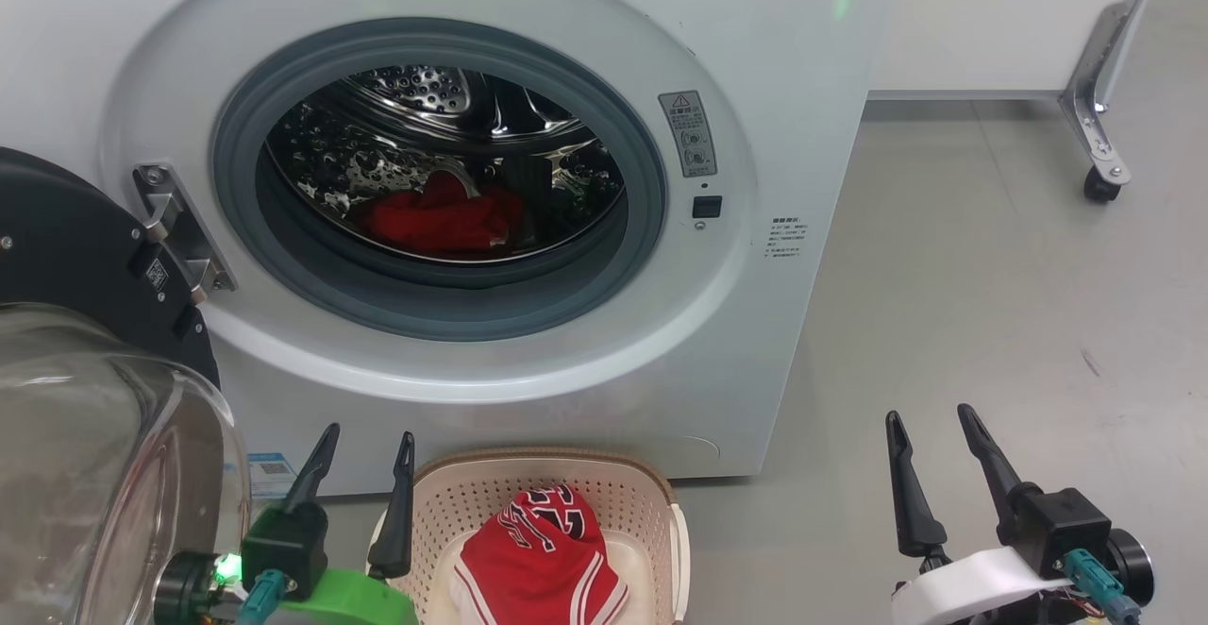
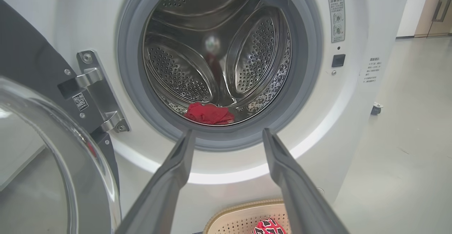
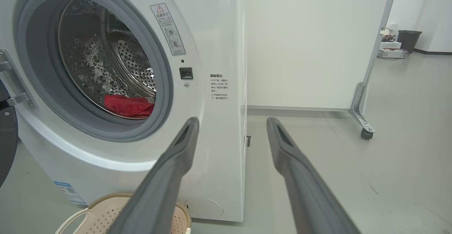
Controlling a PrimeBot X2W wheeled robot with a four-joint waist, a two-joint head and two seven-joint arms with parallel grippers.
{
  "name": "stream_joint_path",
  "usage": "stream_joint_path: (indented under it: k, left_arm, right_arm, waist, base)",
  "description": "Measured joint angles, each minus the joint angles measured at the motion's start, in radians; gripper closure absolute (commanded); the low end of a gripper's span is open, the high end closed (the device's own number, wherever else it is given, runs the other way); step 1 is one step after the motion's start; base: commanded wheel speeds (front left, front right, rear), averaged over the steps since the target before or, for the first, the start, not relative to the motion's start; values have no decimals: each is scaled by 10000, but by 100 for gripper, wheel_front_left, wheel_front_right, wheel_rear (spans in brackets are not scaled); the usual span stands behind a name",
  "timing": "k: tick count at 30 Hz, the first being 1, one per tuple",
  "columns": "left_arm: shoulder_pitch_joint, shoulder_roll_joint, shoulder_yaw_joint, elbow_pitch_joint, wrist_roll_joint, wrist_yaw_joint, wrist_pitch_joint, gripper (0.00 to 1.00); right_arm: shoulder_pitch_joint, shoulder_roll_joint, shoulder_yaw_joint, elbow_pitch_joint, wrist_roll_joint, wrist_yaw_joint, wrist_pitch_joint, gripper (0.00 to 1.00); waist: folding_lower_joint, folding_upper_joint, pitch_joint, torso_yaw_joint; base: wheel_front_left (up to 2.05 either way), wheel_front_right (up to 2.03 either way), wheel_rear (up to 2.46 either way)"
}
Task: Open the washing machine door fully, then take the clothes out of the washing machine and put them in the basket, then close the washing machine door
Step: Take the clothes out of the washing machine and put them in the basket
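Observation:
The white washing machine (image 1: 793, 87) stands with its door (image 1: 85, 257) swung wide open to the left, glass bowl (image 1: 94, 455) bulging toward me. Red clothes (image 1: 444, 219) lie at the bottom of the steel drum, also seen as red clothes (image 2: 208, 113) and red clothes (image 3: 129, 105). Another red garment with white stripes (image 1: 538, 559) lies in the cream basket (image 1: 453, 502) on the floor before the machine. My left gripper (image 1: 368, 446) is open just left of the basket, holding nothing. My right gripper (image 1: 930, 427) is open over bare floor to the right, holding nothing.
A white panel on a metal leg with a castor (image 1: 1099, 181) stands behind and right of the machine. Grey floor (image 1: 991, 323) stretches to the right. A dark bin (image 3: 409, 40) and boxes sit far back in the right wrist view.

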Motion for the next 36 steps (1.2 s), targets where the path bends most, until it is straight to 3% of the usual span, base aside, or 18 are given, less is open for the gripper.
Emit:
stream_joint_path:
  k: [36]
  left_arm:
    - [1080,261,-50,-2025,96,351,759,0]
  right_arm:
    - [185,13,52,-351,-105,12,2,0]
  waist:
    - [1,0,396,-7]
  base:
    - [0,0,0]
